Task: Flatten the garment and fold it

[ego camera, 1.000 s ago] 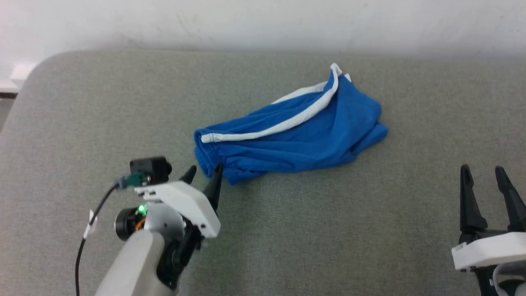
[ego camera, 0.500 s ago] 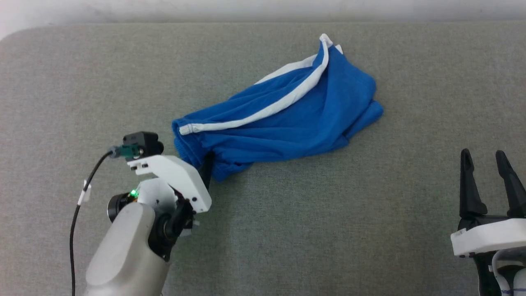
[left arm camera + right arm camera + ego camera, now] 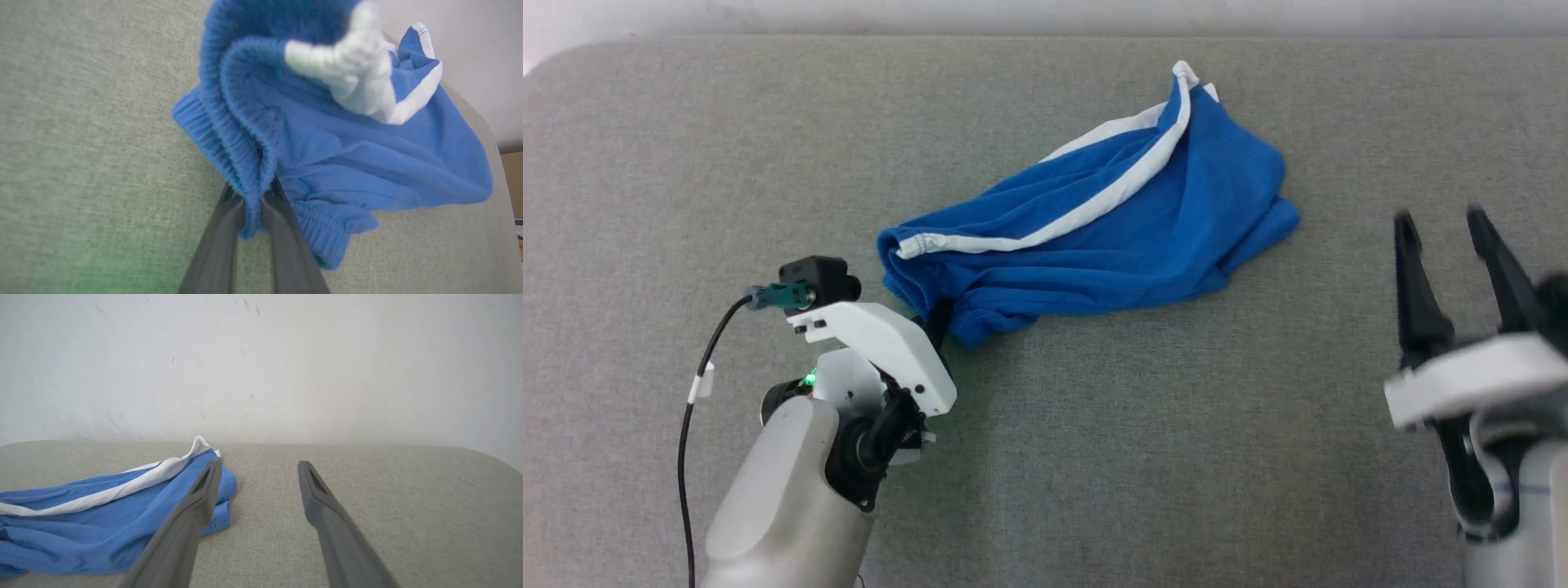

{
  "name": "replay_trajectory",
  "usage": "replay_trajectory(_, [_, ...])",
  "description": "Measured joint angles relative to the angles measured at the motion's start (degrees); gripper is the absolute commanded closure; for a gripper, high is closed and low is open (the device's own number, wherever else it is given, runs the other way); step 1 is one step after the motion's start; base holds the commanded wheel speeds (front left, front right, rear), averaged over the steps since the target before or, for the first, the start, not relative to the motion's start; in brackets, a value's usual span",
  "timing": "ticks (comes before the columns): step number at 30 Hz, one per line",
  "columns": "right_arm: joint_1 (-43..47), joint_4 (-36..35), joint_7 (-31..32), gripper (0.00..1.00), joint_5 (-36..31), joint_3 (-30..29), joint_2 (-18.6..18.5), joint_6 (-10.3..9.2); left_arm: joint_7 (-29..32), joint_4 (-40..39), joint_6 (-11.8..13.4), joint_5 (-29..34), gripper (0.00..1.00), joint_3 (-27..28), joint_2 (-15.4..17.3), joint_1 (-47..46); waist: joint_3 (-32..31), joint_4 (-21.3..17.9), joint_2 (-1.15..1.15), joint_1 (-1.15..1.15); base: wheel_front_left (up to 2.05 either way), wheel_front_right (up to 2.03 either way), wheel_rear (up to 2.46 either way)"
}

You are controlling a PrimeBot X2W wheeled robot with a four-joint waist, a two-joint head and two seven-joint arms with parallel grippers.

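The garment (image 3: 1111,237) is bright blue with white trim bands and lies bunched on the grey table, running from its near-left ribbed hem up to the far right. My left gripper (image 3: 935,320) is shut on that ribbed hem at the garment's near-left corner. In the left wrist view the two dark fingers (image 3: 229,228) pinch a fold of the garment (image 3: 327,155) between them. My right gripper (image 3: 1445,224) stands open at the right, apart from the cloth. In the right wrist view the garment (image 3: 102,522) lies left of the open right gripper (image 3: 259,467).
The grey fabric table (image 3: 1094,457) stretches around the garment, its far edge meeting a pale wall (image 3: 261,367). A black cable (image 3: 690,425) hangs from my left wrist camera.
My left gripper has closed on the garment's ribbed hem, where it stood open beside it before. My right gripper has moved forward, still open. The camera has tilted down.
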Motion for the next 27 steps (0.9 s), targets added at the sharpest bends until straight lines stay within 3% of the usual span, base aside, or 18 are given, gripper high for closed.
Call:
replay_trajectory(5, [-8.84, 0.73, 9.84, 0.00, 0.22, 0.97, 0.04, 0.00, -0.07, -0.65, -0.79, -0.01, 1.00, -0.70, -0.40, 0.00, 0.38, 0.77, 0.00, 0.00, 0.00, 0.00, 0.00])
replay_trajectory(13, [-20.03, 10.90, 25.05, 0.00, 1.48, -1.53, 0.01, 0.00, -0.57, -1.04, -1.76, 0.00, 1.00, -1.96, -1.29, -0.63, 1.63, 2.45, 0.00, 0.00, 0.00, 0.00, 0.00])
replay_trajectory(17, [-22.38, 15.62, 29.15, 0.00, 1.18, -0.54, 0.03, 0.00, -0.78, -0.63, -2.23, 0.01, 1.00, -2.56, -1.87, -1.49, 2.30, 3.37, 0.00, 0.00, 0.00, 0.00, 0.00])
replay_trajectory(27, [-23.84, 23.93, 30.73, 0.00, 0.04, 0.71, 0.07, 0.00, -1.65, 0.60, -3.16, 0.00, 1.00, -3.47, -2.87, -3.05, 3.70, 4.75, 0.01, 0.00, 0.00, 0.00, 0.00])
